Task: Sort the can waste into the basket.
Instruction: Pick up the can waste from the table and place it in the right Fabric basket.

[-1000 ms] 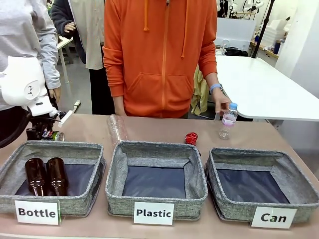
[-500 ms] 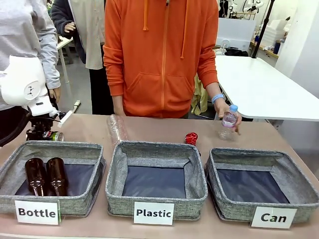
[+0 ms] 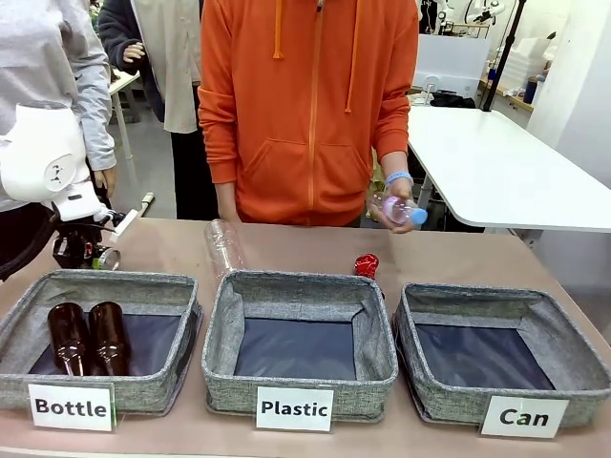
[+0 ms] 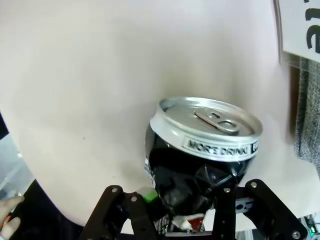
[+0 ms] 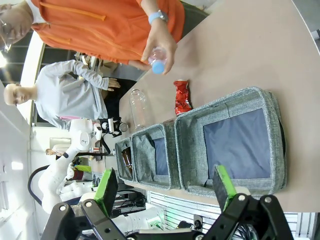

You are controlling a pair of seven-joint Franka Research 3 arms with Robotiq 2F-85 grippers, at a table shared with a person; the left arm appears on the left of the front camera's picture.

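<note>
Left wrist view: the left gripper (image 4: 186, 197) pinches the dark can (image 4: 200, 150) between its fingers; it needs a firm, level carry over the basket (image 3: 449, 405)

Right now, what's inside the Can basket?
The Can basket shows only its dark lining, no cans yet. Its near wall covers the front strip of the floor, so that part cannot be checked.

Along the near edge of a pinkish-brown surface (image 3: 301, 248) stand three rectangular grey woven-fabric baskets: the "Bottle" basket (image 3: 95, 280), the "Plastic" basket (image 3: 296, 281) and the "Can" basket (image 3: 477, 294). Just behind the middle one lie a clear plastic bottle (image 3: 224, 246) and a crushed shiny red can (image 3: 367, 264).
</note>
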